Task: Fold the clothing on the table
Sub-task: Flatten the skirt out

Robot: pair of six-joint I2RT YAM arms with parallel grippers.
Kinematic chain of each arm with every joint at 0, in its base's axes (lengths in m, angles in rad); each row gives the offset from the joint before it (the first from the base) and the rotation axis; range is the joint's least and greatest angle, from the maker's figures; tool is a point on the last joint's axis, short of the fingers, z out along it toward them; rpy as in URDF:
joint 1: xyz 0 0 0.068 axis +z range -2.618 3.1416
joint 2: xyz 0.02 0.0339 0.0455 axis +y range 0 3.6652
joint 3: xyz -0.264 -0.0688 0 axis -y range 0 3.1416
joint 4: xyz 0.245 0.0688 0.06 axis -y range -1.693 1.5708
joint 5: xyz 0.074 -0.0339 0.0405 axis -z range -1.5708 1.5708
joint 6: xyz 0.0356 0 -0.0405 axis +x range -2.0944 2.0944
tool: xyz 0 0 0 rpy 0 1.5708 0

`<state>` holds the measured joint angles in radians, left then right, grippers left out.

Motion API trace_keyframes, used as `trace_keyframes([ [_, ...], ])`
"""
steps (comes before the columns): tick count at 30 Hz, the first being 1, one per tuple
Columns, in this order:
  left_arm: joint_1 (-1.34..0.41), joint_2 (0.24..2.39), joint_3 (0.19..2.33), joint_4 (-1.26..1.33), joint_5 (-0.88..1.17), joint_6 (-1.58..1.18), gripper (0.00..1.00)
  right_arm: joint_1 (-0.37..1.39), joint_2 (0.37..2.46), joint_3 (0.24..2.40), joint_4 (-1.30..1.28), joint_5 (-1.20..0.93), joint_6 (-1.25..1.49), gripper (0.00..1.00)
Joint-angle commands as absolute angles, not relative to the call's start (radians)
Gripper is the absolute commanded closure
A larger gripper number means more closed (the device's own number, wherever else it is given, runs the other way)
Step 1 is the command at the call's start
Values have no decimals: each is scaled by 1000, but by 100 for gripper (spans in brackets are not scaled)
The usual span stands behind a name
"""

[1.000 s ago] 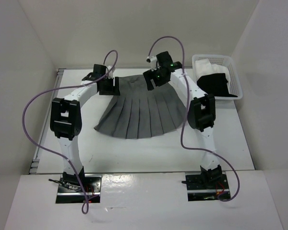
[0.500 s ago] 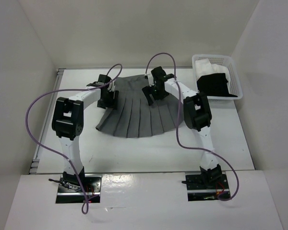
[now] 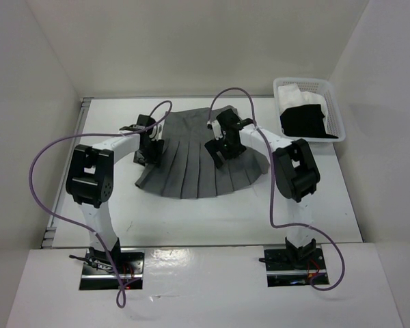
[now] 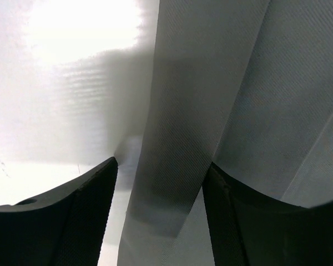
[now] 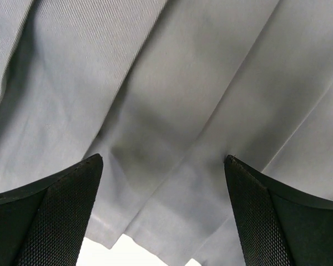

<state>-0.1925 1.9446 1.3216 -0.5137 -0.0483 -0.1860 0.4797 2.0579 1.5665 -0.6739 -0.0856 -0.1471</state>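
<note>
The clothing (image 3: 191, 167), a grey pleated skirt, lies fanned out on the white table (image 3: 191, 219), waistband far, hem near. My left gripper (image 3: 148, 147) hangs over the skirt's left edge. In the left wrist view it (image 4: 161, 166) is open, its black fingers (image 4: 72, 221) straddling one edge pleat (image 4: 177, 138), with bare table to the left. My right gripper (image 3: 219, 147) is over the skirt's middle right. In the right wrist view it (image 5: 164, 160) stands wide open above the pleats (image 5: 172, 111), nothing pinched, a strip of hem and table below.
A white plastic basket (image 3: 336, 116) at the far right holds a white garment (image 3: 297, 96) and a black garment (image 3: 304, 123). White walls enclose the table on three sides. Purple cables (image 3: 51, 154) loop from both arms.
Both grippers have come from the waistband toward the near side, down over the pleats. The left jaws have narrowed slightly. The skirt's right side looks a little more bunched.
</note>
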Motion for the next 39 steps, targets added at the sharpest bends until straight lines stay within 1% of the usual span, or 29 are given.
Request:
trace_keyframes([
  [1, -189, 1933, 1246, -592, -63, -166, 32, 491, 1971, 1526, -647, -83, -153, 6],
  [8, -189, 1933, 1224, -603, -63, -155, 34, 541, 1951, 1479, -689, -114, -153, 6],
  [13, -198, 1933, 1201, -594, 0, -135, 45, 561, 1951, 1445, -721, -138, -163, 6],
  [14, -198, 1933, 1201, -594, 11, -135, 49, 561, 1951, 1445, -735, -138, -172, 6],
  [19, -216, 1901, 1178, -594, 51, -103, 54, 581, 1939, 1424, -758, -175, -183, 6],
  [23, -227, 1891, 1158, -603, 77, -94, 54, 581, 1927, 1404, -767, -175, -192, 6],
  [24, -227, 1869, 1170, -603, 87, -94, 50, 581, 1918, 1404, -779, -175, -192, 6],
  [25, -227, 1859, 1170, -603, 87, -94, 50, 581, 1917, 1404, -779, -175, -192, 6],
  [26, -227, 1846, 1186, -603, 100, -94, 41, 581, 1908, 1404, -779, -175, -192, 6],
  [27, -227, 1820, 1186, -603, 100, -94, 36, 581, 1895, 1414, -779, -175, -201, 6],
  [29, -227, 1798, 1239, -603, 100, -103, 26, 581, 1894, 1443, -779, -175, -201, 6],
  [30, -227, 1784, 1258, -603, 112, -103, 23, 581, 1885, 1456, -788, -175, -212, 6],
  [33, -216, 1773, 1334, -578, 135, -80, 17, 581, 1885, 1517, -810, -184, -221, 6],
  [34, -186, 1773, 1351, -568, 147, -80, 17, 581, 1894, 1557, -833, -184, -221, 6],
  [39, -140, 1773, 1471, -483, 247, -5, 16, 581, 1905, 1637, -865, -184, -241, 6],
])
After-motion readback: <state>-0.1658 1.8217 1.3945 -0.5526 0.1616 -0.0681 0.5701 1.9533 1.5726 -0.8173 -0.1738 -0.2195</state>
